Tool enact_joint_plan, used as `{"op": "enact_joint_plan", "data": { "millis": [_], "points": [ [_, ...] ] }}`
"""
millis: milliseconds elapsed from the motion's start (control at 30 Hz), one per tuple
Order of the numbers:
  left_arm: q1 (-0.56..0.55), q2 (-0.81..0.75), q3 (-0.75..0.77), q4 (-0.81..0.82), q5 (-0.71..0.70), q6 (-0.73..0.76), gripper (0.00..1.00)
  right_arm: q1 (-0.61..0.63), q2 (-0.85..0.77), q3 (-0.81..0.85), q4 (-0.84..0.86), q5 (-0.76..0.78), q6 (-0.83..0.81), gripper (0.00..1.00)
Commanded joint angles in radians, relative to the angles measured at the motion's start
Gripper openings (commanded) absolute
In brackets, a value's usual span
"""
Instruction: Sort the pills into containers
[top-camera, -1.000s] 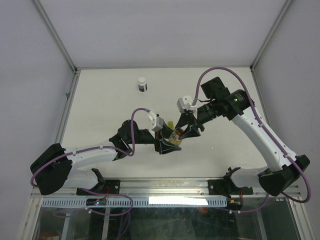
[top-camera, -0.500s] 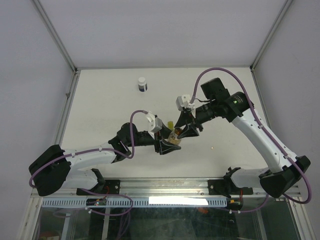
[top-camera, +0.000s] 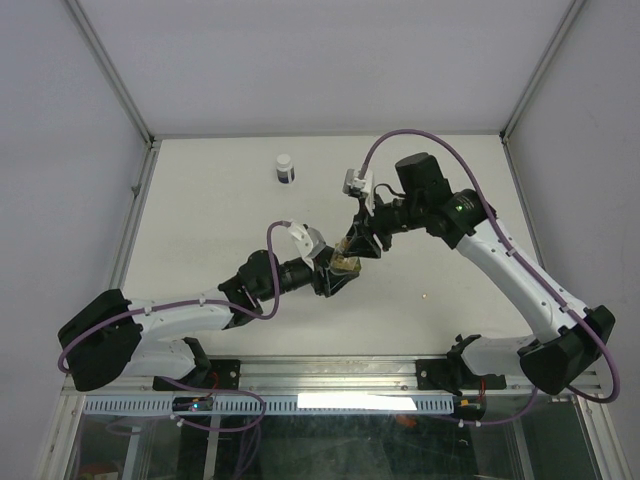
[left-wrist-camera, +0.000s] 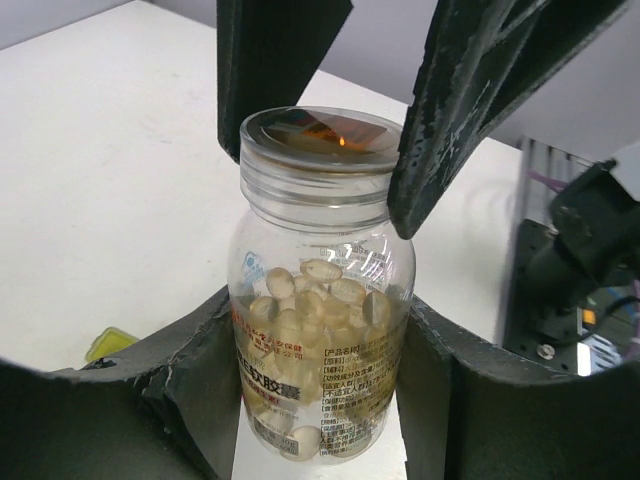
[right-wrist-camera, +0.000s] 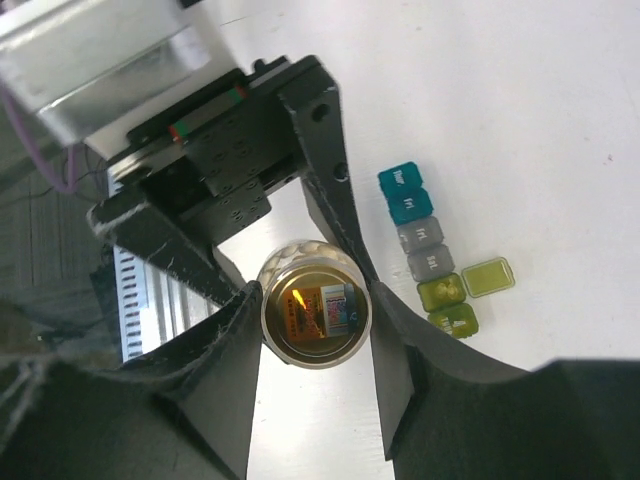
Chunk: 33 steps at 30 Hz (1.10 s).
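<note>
**Top view**
- Left arm pose: reaches low from the near-left base toward the table's middle, with the left gripper pointing up and right.
- Right arm pose: arches from the near-right base with its elbow toward the far side. The right gripper angles down-left to meet the left one.
- Pill bottle: sits between the 2 grippers, over the white table.
- White-capped bottle: upright on the far side, well apart from the grippers.

**Left wrist view**
- Pills: pale cream ovals heaped inside the clear pill bottle.
- Cap: clear and flat-topped, seated on the ridged neck.
- Left gripper state: its 2 fingers are clamped on the bottle's body, 1 on each side.
- Right gripper contact: its dark fingers come down on either side of the cap.

**Right wrist view**
- Right gripper state: part-way apart, with both fingers pressed against the cap's rim.
- Containers: a strip lying on the table just beside the bottle, showing 2 teal, 2 grey and 2 yellow-green cells.
- Lid: 1 yellow-green lid is flipped open.
- Cell contents: too small to tell.
</note>
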Motion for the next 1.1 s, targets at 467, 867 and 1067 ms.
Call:
{"op": "enact_joint_plan", "data": {
  "millis": [467,867,1067],
  "points": [
    [0.011,0.053,0.088,0.111,-0.261,-0.058,0.00,-0.049,-0.023,-0.082,0.106,0.091,0.221,0.26],
    [0.011,0.059,0.103,0.061,-0.257,-0.081,0.00,-0.074,-0.033,-0.106,0.122,0.046,0.225,0.28],
    [0.011,0.055,0.099,0.050,-0.228,-0.090,0.00,-0.089,-0.037,-0.085,0.107,0.007,0.208,0.52]
  ]
}}
